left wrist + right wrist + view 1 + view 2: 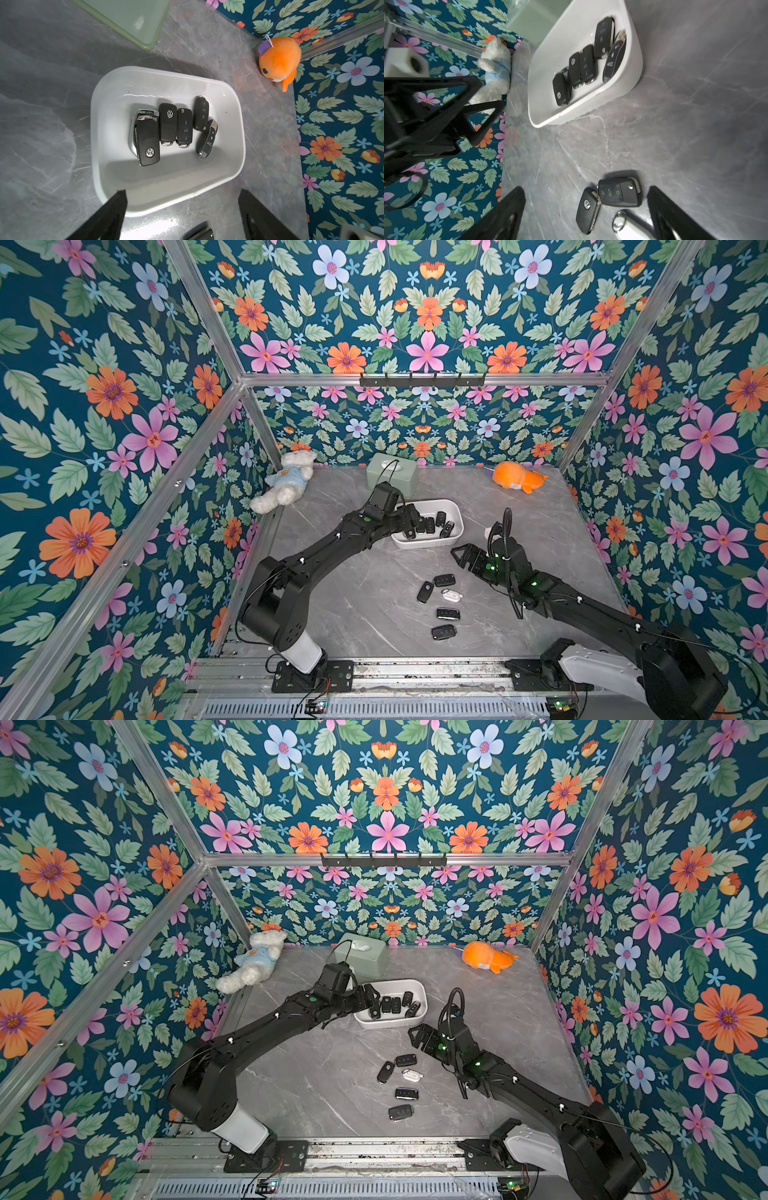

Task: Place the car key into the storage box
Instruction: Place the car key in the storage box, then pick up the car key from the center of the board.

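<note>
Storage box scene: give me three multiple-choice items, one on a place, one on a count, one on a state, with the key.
1. Where does the white key fob lie?
A. Inside the storage box
B. On the table among black key fobs
C. Against the back wall

2. How many fobs lie on the table outside the box?
A. Two
B. Eight
C. Five

3. How does the left gripper stand?
A. Open and empty above the box
B. Shut on a fob
C. Shut and empty

Key:
1 B: both top views show it beside black fobs, apart from the box.
2 C: four black and one white show there.
3 A: the left wrist view shows its fingers wide apart with nothing between them.
</note>
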`<move>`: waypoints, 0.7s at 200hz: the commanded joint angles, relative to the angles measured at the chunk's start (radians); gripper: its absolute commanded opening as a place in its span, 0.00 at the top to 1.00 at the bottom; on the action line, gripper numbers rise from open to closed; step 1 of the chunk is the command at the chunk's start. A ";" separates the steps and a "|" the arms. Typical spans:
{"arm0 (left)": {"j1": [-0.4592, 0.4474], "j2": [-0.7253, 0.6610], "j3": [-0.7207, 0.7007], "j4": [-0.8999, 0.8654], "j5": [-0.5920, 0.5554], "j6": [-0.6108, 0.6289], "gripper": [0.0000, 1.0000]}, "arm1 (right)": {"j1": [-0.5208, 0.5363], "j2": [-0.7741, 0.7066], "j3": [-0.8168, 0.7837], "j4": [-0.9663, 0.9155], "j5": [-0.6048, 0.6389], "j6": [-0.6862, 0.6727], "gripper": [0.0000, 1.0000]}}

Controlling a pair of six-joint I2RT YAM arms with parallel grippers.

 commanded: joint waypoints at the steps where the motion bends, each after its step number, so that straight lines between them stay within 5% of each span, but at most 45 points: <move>1: 0.002 -0.079 -0.093 0.129 0.018 -0.014 0.01 | 0.029 0.034 0.012 -0.025 0.034 0.102 0.11; 140: 0.019 -0.423 -0.511 0.196 -0.075 -0.065 0.00 | 0.103 0.264 0.116 -0.116 0.017 0.260 0.22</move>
